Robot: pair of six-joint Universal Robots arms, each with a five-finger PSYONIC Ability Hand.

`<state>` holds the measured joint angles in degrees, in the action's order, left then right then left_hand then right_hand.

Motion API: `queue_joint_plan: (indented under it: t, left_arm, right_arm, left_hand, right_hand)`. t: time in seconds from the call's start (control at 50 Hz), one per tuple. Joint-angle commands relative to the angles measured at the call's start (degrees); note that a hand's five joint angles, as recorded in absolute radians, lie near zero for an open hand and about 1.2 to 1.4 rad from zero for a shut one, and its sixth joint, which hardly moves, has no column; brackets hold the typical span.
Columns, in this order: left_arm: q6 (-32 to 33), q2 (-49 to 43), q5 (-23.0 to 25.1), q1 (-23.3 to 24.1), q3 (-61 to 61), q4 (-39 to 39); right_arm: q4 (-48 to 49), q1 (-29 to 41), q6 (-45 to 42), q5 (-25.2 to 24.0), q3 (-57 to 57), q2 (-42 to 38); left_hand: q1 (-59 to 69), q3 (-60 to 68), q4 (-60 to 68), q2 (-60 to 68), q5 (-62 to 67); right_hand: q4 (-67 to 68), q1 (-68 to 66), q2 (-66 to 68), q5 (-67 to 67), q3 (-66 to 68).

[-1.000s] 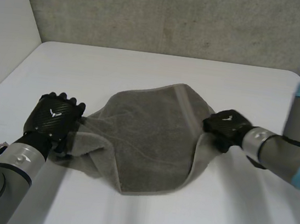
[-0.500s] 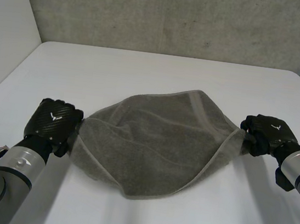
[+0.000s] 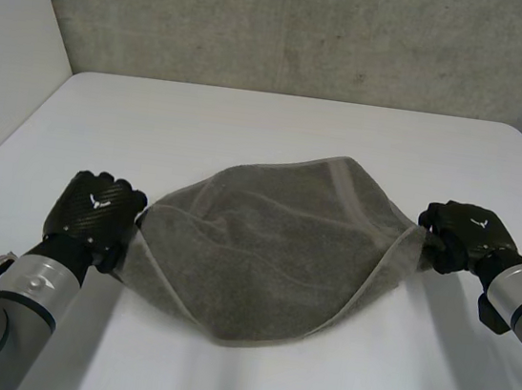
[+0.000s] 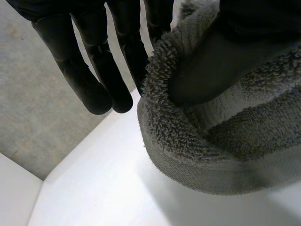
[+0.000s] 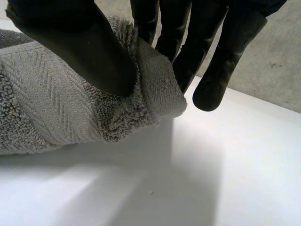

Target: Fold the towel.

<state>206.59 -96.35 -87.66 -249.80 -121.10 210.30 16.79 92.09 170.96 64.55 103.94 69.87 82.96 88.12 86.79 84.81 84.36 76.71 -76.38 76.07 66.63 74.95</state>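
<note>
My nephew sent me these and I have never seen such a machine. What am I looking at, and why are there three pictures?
It is a robot working at a white table, and it has two black hands. The wide picture comes from a camera up at the robot's head, looking down. The two close-ups come from cameras at its wrists, each looking along its own hand. A grey towel is spread over the table between the hands. The left hand pinches one end of it between thumb and fingers, and the right hand pinches the opposite end the same way. The job is to fold the towel.
</note>
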Motion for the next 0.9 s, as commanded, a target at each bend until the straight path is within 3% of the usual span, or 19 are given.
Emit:
queue_joint_plan:
  t: [0.02, 0.22, 0.32, 0.4, 0.48, 0.56, 0.6, 0.62, 0.66, 0.72, 0.82, 0.9]
  left_arm:
    - [-0.7, 3.3, -0.2, -0.9, 0.2, 1.7]
    - [-4.8, 11.2, -0.4, -8.1, -1.8, 8.5]
    - [-7.4, 15.0, -0.2, -8.8, -0.6, 8.2]
    - [-11.6, 22.2, -0.1, -8.8, 4.4, 4.4]
    - [-12.0, 23.4, -0.1, -8.2, 11.2, -3.4]
    - [-12.0, 22.7, 0.1, -7.9, 17.1, -11.3]
    - [-11.6, 17.7, 1.6, -7.9, 22.3, -19.1]
    - [-11.6, 17.7, 1.6, -7.9, 22.3, -19.1]
    - [-11.2, 13.3, 2.6, -7.9, 24.7, -22.9]
    - [-10.2, 6.2, 3.7, -8.0, 27.8, -27.2]
    - [-3.9, -7.9, 3.7, -6.3, 35.2, -30.9]
    - [1.3, -14.6, 3.1, -3.7, 41.5, -31.3]
  right_arm:
    - [0.8, -0.4, 0.1, 0.1, 0.0, 0.0]
    - [1.2, -1.9, 0.8, 1.1, 0.3, 3.3]
    - [-1.1, -2.6, 1.9, 1.1, -1.3, 14.1]
    - [-7.7, -2.9, 3.7, 0.6, -7.6, 24.8]
    - [-17.8, -3.1, 3.5, -0.4, -16.0, 27.8]
    - [-25.5, -3.1, 1.0, -1.3, -22.7, 25.7]
    - [-34.1, -1.7, -9.4, -1.2, -28.6, 19.1]
    - [-34.1, -1.6, -9.4, -1.2, -28.6, 19.1]
    - [-40.5, 1.4, -19.6, 0.0, -32.6, 12.7]
    - [-43.0, 3.1, -23.2, 1.2, -34.4, 9.3]
    - [-45.4, 7.2, -30.7, 10.2, -39.9, -3.2]
    - [-44.9, 9.1, -33.8, 13.7, -45.6, -9.1]
  left_hand:
    - [-3.0, -8.1, -6.8, -4.8, -14.4]
    - [-3.0, -8.1, -6.8, -4.8, -14.4]
    - [-3.0, -8.1, -6.8, -4.8, -14.4]
    - [-3.0, -8.1, -6.8, -4.8, -14.4]
    - [-3.0, -8.1, -6.8, -4.8, -14.4]
    - [-3.0, -8.1, -6.8, -4.8, -14.4]
    - [-3.0, -8.1, -6.8, -4.8, -14.4]
    - [-3.0, -8.1, -6.8, -4.8, -14.4]
    - [-3.0, -8.1, -6.8, -4.8, -14.4]
    - [-3.0, -8.1, -6.8, -4.8, -14.4]
    - [-3.0, -8.1, -6.8, -4.8, -14.4]
    - [-3.0, -8.1, -6.8, -4.8, -14.4]
  right_hand:
    - [3.3, -3.6, 3.9, 3.4, 5.1]
    - [3.3, -3.6, 3.9, 3.4, 5.1]
    - [3.3, -3.6, 3.9, 3.4, 5.1]
    - [3.3, -3.6, 3.9, 3.4, 5.1]
    - [3.3, -3.6, 3.9, 3.4, 5.1]
    - [3.3, -3.6, 3.9, 3.4, 5.1]
    - [3.3, -3.6, 3.9, 3.4, 5.1]
    - [3.3, -3.6, 3.9, 3.4, 5.1]
    - [3.3, -3.6, 3.9, 3.4, 5.1]
    - [3.3, -3.6, 3.9, 3.4, 5.1]
    - [3.3, -3.6, 3.9, 3.4, 5.1]
    - [3.3, -3.6, 3.9, 3.4, 5.1]
